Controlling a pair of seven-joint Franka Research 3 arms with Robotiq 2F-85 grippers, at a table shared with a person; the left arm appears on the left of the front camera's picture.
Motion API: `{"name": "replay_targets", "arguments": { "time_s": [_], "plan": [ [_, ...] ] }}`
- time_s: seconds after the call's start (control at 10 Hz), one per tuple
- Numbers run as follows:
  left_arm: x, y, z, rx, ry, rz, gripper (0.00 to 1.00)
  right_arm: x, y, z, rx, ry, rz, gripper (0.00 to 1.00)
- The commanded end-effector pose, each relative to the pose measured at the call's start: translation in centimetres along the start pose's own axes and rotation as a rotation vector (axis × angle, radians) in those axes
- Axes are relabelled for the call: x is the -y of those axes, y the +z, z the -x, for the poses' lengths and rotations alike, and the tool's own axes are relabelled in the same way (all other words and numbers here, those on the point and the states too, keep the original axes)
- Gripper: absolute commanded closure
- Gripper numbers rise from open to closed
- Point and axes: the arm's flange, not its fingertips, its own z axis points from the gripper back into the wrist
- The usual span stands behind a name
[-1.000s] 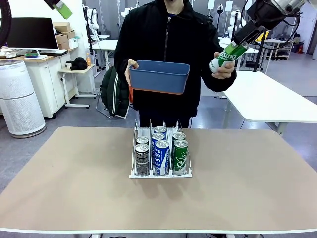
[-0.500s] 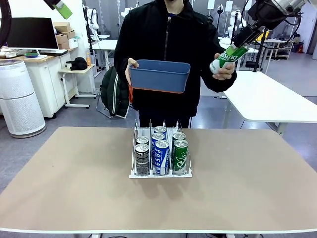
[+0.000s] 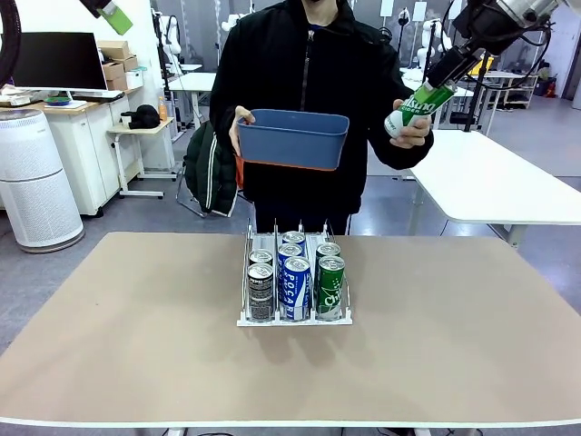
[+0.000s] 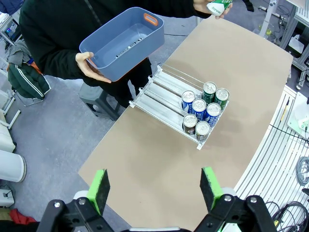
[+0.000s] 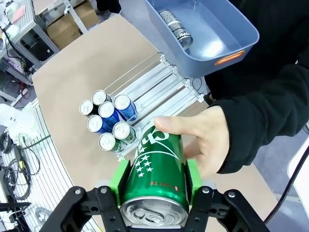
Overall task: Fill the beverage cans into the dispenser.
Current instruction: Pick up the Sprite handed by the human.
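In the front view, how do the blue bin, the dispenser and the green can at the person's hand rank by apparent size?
1. dispenser, taller in the picture, but nearer the camera, so this rank is unsure.
2. blue bin, about as wide as the dispenser.
3. green can, clearly the smallest.

- white purifier (image 3: 34, 177) on grey floor (image 3: 154, 218)
- white cabinet (image 3: 80, 150) just behind purifier, monitor (image 3: 56, 60) on top
- small side table (image 3: 127, 133) right of purifier
- white table (image 3: 495, 186) well right of purifier
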Motion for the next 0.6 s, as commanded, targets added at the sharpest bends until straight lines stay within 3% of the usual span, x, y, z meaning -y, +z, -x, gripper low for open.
{"name": "replay_targets", "arguments": {
  "time_s": [0.0,0.1,0.2,0.3,0.4,0.5],
  "plan": [
    [-0.19,-0.07,0.03,0.005,0.002,-0.004,0.00,-0.08,0.14,0.35,-0.054,0.025,0.019,1.00],
    [-0.19,-0.07,0.03,0.005,0.002,-0.004,0.00,-0.02,0.14,0.46,-0.068,0.042,0.011,1.00],
    [-0.19,-0.07,0.03,0.005,0.002,-0.004,0.00,-0.05,0.16,0.56,-0.085,0.043,0.002,0.61],
    [-0.19,-0.07,0.03,0.005,0.002,-0.004,0.00,0.00,0.22,0.54,-0.082,0.040,0.003,0.61],
    [-0.19,-0.07,0.03,0.005,0.002,-0.004,0.00,0.00,0.13,0.53,-0.082,0.040,0.001,0.80],
    [-0.19,-0.07,0.03,0.005,0.002,-0.004,0.00,-0.06,0.12,0.52,-0.082,0.040,-0.001,0.61]
  ]
}}
